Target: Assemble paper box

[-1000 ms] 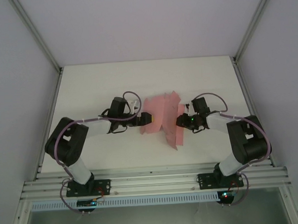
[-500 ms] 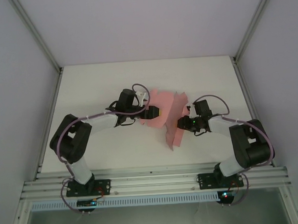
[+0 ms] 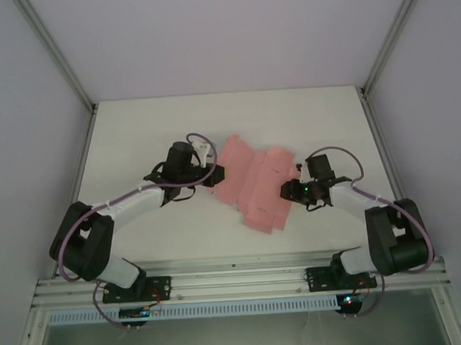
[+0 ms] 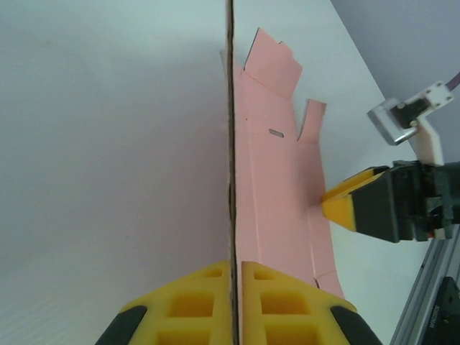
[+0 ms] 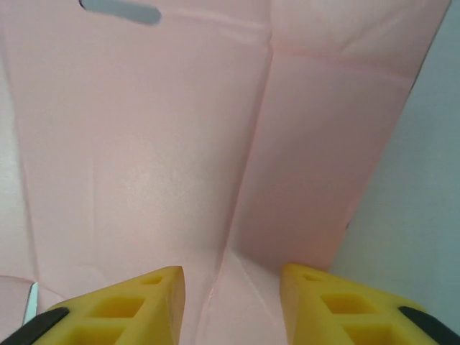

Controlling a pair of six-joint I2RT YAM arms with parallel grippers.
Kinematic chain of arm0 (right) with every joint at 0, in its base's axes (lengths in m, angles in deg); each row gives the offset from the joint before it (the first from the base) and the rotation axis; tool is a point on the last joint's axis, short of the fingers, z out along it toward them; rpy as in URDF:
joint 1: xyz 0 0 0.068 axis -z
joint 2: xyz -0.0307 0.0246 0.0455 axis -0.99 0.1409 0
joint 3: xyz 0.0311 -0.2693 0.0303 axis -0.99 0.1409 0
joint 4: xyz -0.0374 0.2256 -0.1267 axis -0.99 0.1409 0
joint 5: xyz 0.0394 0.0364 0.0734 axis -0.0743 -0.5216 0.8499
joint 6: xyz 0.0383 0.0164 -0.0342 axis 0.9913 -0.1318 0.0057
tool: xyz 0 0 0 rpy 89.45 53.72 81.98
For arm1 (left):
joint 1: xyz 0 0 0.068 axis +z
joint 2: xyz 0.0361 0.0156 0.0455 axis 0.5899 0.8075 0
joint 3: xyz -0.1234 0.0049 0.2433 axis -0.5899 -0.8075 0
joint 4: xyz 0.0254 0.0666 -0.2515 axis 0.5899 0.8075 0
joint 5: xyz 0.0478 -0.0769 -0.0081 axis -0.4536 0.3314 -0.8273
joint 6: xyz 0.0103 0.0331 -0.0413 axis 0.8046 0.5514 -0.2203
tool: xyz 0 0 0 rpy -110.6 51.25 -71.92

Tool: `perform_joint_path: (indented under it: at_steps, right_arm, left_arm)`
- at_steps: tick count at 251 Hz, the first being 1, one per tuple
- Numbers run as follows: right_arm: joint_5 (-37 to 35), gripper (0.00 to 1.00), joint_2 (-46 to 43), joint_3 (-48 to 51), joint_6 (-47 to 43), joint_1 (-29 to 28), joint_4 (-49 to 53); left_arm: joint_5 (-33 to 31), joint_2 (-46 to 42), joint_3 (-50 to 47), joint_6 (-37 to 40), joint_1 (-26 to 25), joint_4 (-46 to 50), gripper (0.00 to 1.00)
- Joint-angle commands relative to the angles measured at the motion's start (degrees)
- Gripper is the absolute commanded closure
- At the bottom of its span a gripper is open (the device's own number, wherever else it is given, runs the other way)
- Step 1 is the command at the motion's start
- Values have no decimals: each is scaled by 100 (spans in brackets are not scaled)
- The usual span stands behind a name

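Observation:
The paper box (image 3: 254, 183) is a flat salmon-pink die-cut sheet with creases and tabs, spread across the middle of the table. My left gripper (image 3: 217, 173) is shut on its left edge. In the left wrist view that edge runs straight up between the closed yellow pads (image 4: 269, 291), and the paper box (image 4: 277, 180) stretches away to the right. My right gripper (image 3: 288, 191) sits at the sheet's right side. Its fingers stand apart over a crease of the paper box (image 5: 144, 144), so the right gripper (image 5: 231, 302) is open.
The white table (image 3: 135, 131) has bare room to the left, behind and right of the sheet. An aluminium rail (image 3: 236, 280) with both arm bases runs along the near edge. Enclosure walls and corner posts (image 3: 62, 58) ring the table.
My left gripper has closed on the sheet's left edge and risen. The sheet, partly folded up before, now lies spread out flatter. My right gripper shifted slightly right and widened.

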Motion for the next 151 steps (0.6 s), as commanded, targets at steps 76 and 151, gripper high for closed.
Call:
perform_joint_path:
  at_steps: [76, 151]
  right_arm:
    - [-149, 3, -2935, 144, 456, 467, -157]
    - [1265, 2, -3084, 400, 867, 803, -1971]
  left_arm:
    - [612, -1532, -351, 2, 22, -1581, 100]
    - [913, -2604, -315, -279, 15, -2199, 100]
